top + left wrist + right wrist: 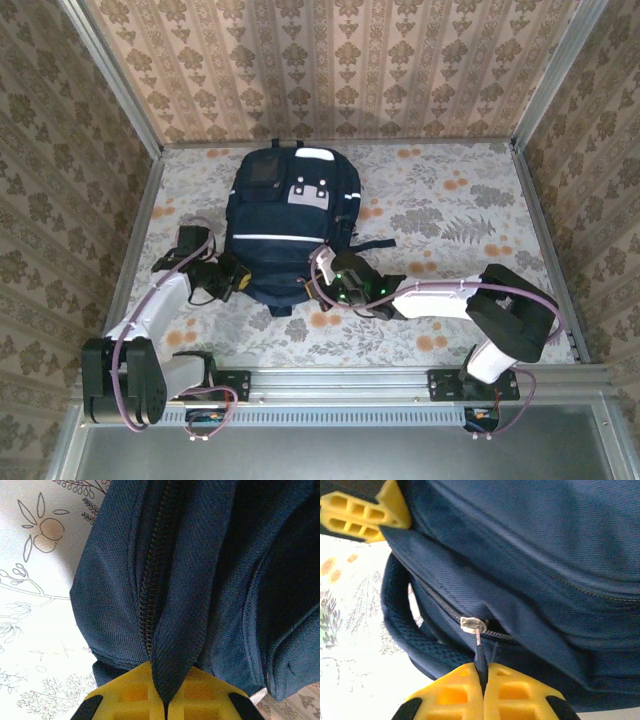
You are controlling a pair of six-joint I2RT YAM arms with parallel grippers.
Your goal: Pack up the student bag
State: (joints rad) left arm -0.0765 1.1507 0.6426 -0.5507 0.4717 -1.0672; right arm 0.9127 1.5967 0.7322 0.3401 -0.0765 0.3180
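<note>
Patterned wallpaper in beige and brown closes in the worktop (450, 200) on three sides, and the worktop itself wears a pale cloth printed with orange blossoms and grey fern sprigs. On it lies the student bag (290, 230), flat on its back, set left of centre and reaching from close to the far edge down to well past the middle, its front pocket facing up. A thin white stripe (275, 237) crosses the navy fabric and a pale grey patch (308, 192) sits nearer the far end; one dark strap (372, 243) trails out toward the right edge. Both arms reach in from the near edge and meet the bag at its near end, one at each corner. The left gripper (165, 702) is at the near left corner, its yellow fingers pressed together on a raised fold of the navy cloth that runs just beside a closed zipper (150, 590) (no gap shows between the pads apart from the fabric itself). The right gripper (483, 695) is at the near right corner, its jaws clenched on the dark zip pull (479, 656), which hangs from a small silver slider (471, 624); the zip line beside the slider gapes slightly. A padded mesh strap loop (400, 625) curves below that zip, resting against the cloth.
</note>
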